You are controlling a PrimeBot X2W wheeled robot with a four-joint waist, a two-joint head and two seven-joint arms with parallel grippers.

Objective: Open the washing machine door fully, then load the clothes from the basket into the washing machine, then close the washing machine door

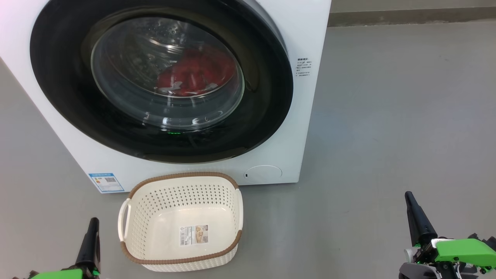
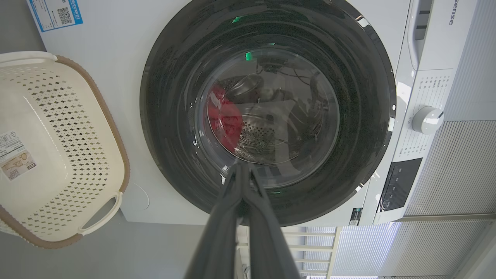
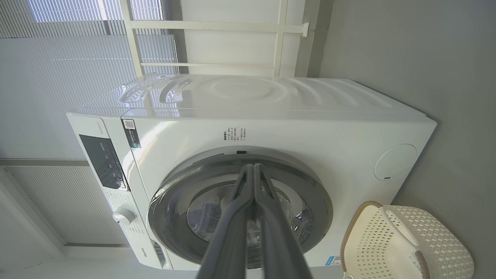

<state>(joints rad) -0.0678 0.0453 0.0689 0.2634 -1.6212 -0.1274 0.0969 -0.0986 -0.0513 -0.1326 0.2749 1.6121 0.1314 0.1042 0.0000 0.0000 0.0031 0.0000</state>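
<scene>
Behind the closed door point(image 1: 58, 100), the red clothes point(image 1: 195, 73) lie in the steel drum, showing through the bulging glass along with a scrap of white cloth. Down on the grey floor point(image 1: 387, 116), the basket point(image 1: 182, 177) stands just in front of the washing machine point(image 1: 306, 116), near the blue sticker point(image 1: 106, 182), its bare bottom showing a label point(image 1: 193, 235) (print too small to read). Both the left pincer point(image 2: 243, 167) and the right pincer point(image 3: 254, 167) have their fingers pressed together, and they sit low, well apart from the door, one on each side of the basket.
</scene>
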